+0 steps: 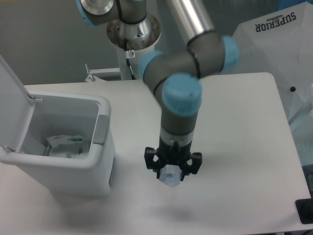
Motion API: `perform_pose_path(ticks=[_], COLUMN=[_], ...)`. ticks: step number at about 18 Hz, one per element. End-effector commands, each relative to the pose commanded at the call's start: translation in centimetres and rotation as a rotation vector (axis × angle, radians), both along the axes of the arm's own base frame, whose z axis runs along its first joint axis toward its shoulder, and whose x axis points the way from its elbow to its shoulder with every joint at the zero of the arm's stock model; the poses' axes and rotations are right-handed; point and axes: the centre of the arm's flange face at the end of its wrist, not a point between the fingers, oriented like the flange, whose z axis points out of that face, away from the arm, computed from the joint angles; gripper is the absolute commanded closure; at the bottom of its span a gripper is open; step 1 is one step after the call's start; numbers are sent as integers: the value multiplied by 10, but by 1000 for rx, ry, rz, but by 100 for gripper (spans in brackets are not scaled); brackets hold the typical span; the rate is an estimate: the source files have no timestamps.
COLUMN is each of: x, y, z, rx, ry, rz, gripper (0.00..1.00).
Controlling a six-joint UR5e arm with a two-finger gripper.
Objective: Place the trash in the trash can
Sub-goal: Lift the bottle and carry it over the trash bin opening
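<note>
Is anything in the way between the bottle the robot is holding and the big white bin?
Nothing visible is. The gripper holds the bottle up off the table, right of the trash can. Only bare tabletop lies between them. The lid stands open, and the white packet already lies inside.

Trash can (pixel 93 169) on white table (pixel 244 147)

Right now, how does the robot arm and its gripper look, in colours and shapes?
The arm has thick round grey segments with light blue caps at the joints and a shiny silver tube as upper link. Its base is a silver flange on a white column with a black cable. The gripper is small and black, with short fingers.
</note>
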Motion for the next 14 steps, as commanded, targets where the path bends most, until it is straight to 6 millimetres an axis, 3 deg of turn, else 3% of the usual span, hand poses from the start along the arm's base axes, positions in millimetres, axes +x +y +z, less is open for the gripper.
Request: perform_pose_path(ticks=[6,12,14], x=[3,34,44], y=[-2,-9,-8], z=[80,134,142], rx=[195,392,432], ry=[5,-41,-70], rz=[-9,-84,-120], gripper=[44,44,44])
